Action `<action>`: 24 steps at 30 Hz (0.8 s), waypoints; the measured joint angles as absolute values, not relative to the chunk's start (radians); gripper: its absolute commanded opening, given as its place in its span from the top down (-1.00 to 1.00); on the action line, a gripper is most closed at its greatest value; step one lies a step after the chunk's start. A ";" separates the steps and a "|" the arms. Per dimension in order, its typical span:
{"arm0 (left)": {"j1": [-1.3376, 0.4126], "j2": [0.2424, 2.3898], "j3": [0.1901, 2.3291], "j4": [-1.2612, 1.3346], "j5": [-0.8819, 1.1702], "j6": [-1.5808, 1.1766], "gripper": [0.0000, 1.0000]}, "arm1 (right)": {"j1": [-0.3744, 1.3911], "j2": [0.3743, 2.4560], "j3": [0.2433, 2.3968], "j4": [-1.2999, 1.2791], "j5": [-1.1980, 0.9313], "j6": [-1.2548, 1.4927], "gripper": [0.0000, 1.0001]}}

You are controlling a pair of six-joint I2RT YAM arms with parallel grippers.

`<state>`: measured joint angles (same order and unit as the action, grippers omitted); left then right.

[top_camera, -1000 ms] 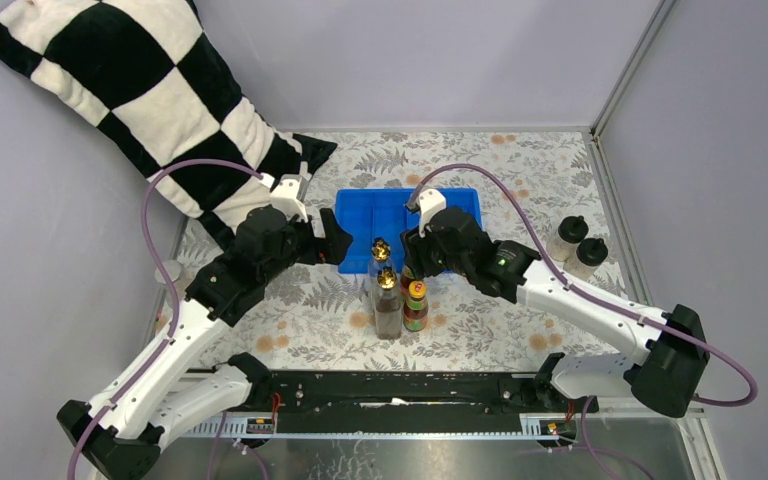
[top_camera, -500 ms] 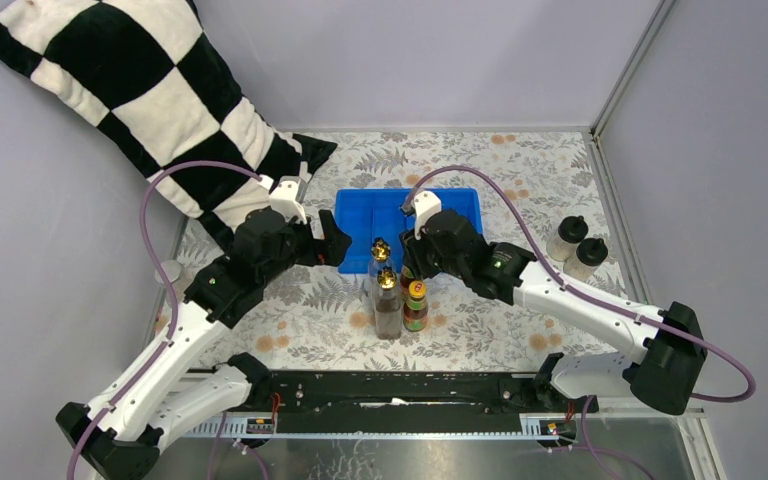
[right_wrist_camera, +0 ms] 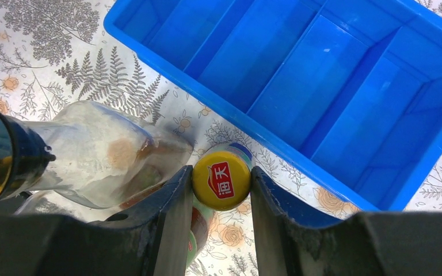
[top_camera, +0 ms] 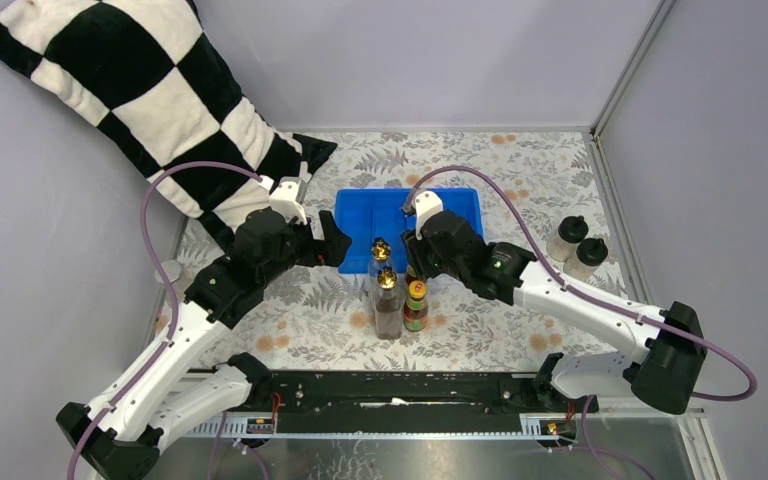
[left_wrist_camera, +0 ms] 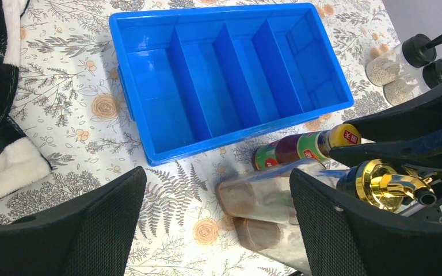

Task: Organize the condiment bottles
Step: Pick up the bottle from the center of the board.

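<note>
Two clear gold-spouted bottles [top_camera: 381, 250] [top_camera: 387, 300] stand together just in front of the blue tray [top_camera: 360, 205]. An orange-capped labelled bottle [top_camera: 416, 305] stands beside them. My right gripper [top_camera: 412, 262] is shut on the yellow-orange cap of the other orange-capped bottle [right_wrist_camera: 221, 179], one finger on each side. My left gripper [left_wrist_camera: 216, 224] is open and empty, left of the gold-spouted bottles [left_wrist_camera: 265, 195]. Two black-capped shakers [top_camera: 567, 238] [top_camera: 590, 255] stand at the right. The silver-lidded jars cannot be made out.
The tray's four compartments [right_wrist_camera: 299, 86] hold nothing. A black-and-white checked pillow [top_camera: 140, 100] lies at the back left, its corner close to the left arm. A metal frame rail [top_camera: 600, 200] runs along the table's right side, just past the shakers.
My right gripper has closed further on the orange-capped bottle. The left arm has hardly moved.
</note>
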<state>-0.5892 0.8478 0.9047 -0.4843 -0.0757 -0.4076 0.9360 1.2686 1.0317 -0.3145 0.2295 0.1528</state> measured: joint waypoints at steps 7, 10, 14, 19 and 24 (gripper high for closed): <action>-0.589 0.848 0.905 -0.484 -0.075 -0.408 -0.95 | 0.936 1.269 1.052 -0.363 0.251 0.148 0.44; -0.589 0.848 0.905 -0.484 -0.075 -0.408 -0.95 | 0.936 1.269 1.068 -0.391 0.251 0.144 0.45; -0.589 0.848 0.905 -0.485 -0.075 -0.408 -0.95 | 0.936 1.275 1.105 -0.435 0.250 0.138 0.46; -0.589 0.847 0.905 -0.487 -0.075 -0.408 -0.95 | 0.936 1.282 1.156 -0.463 0.250 0.136 0.47; -0.589 0.844 0.905 -0.489 -0.075 -0.408 -0.96 | 0.936 1.286 1.209 -0.484 0.250 0.136 0.47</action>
<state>-0.5892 0.8444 0.9047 -0.4889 -0.0753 -0.4076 0.9360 1.2861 1.2087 -0.4835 0.2501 0.1356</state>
